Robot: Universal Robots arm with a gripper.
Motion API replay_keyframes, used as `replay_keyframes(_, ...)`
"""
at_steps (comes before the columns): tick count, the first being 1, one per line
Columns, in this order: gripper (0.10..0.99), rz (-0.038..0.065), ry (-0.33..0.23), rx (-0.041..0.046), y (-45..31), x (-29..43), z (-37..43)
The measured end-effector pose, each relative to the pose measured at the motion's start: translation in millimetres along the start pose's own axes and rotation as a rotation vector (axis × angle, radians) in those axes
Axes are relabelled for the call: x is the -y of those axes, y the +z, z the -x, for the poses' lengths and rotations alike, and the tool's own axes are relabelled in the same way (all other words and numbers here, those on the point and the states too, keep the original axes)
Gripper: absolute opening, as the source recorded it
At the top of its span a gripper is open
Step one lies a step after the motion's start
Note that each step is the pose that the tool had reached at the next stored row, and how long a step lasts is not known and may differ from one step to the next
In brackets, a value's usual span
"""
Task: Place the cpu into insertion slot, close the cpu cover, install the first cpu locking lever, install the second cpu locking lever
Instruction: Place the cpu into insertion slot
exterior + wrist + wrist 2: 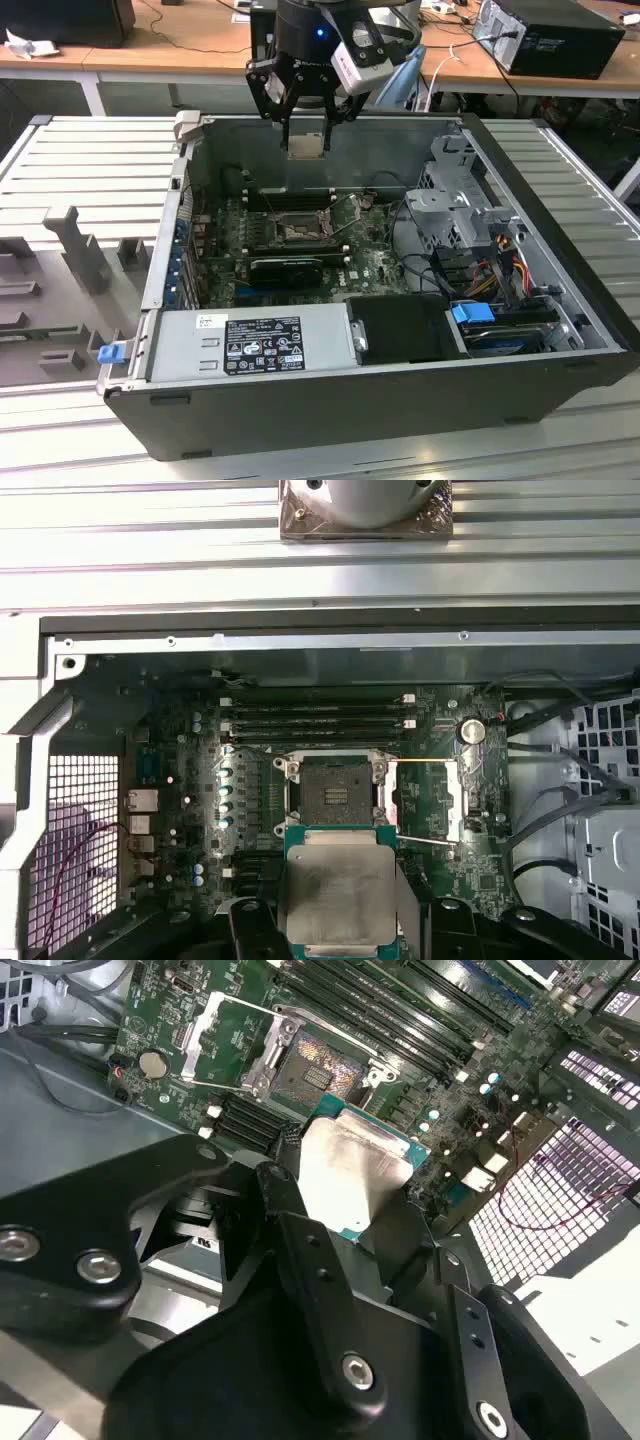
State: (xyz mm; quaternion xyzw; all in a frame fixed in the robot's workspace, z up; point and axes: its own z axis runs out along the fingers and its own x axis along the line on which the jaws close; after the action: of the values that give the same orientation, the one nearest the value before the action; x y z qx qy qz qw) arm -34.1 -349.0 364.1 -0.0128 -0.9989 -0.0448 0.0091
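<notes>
- One grey power supply (250, 345) sits nearest, at the lower middle of the exterior view, against the front wall of the open computer case (350, 410).
- Beyond it, the long black graphics card (290, 268) lies across the green board.
- Just past the card, at mid-frame, is the insertion slot (298, 228), with nothing in it. In the first wrist view the cpu cover (428, 800) lies swung open beside it.
- Higher, at upper centre, my claw (306, 135) hangs over the case, its fingers clamped on the cpu (306, 150). I hold the chip flat, well clear of the slot.
- Farthest off, a wooden counter (200, 45) crosses the top of the frame.
</notes>
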Motion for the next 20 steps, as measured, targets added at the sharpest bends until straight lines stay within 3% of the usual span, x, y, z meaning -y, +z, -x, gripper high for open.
replay_keyframes(16, 0.525, 0.002, 0.095, 0.0085, 0.0, 0.0, 0.0)
replay_keyframes(20, 0.525, 0.003, 0.161, 0.0144, 0.0, 0.0, 0.0)
